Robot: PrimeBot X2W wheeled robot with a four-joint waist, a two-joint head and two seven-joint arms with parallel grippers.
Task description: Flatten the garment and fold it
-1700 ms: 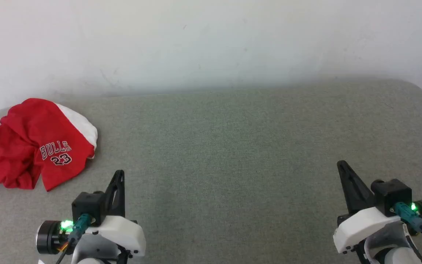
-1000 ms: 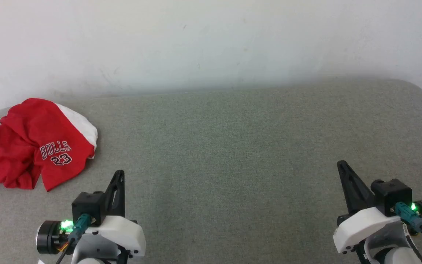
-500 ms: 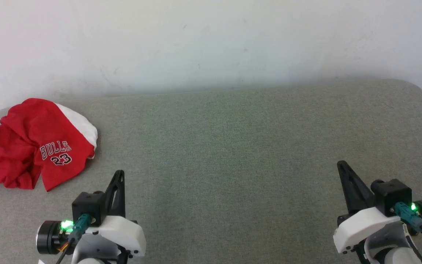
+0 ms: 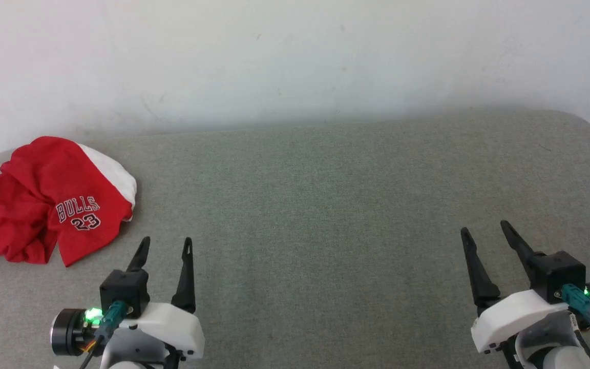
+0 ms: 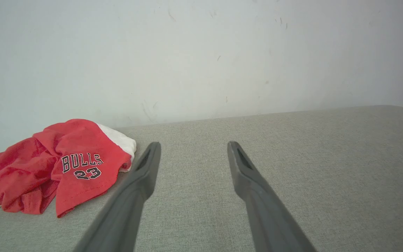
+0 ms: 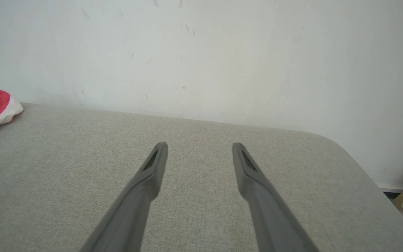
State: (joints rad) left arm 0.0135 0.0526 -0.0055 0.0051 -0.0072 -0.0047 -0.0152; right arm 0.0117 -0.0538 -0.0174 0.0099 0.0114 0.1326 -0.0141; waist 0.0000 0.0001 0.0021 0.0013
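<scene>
Light's soft and even across all three views: diffuse, no hard shadows, no glare. Wall (image 4: pixel 295 51) blows out near white in my head view, with a faint dim band where it meets the grey surface (image 4: pixel 325 205). Head view slightly hazy, low contrast. Wrist views crisper, and the print on the garment (image 5: pixel 47 168) reads clean. My fingers (image 5: pixel 131 199) blur toward the bottom edge — too close to focus. Green LED (image 4: pixel 90 314) blooms a bit. Source probably overhead — can't confirm.
</scene>
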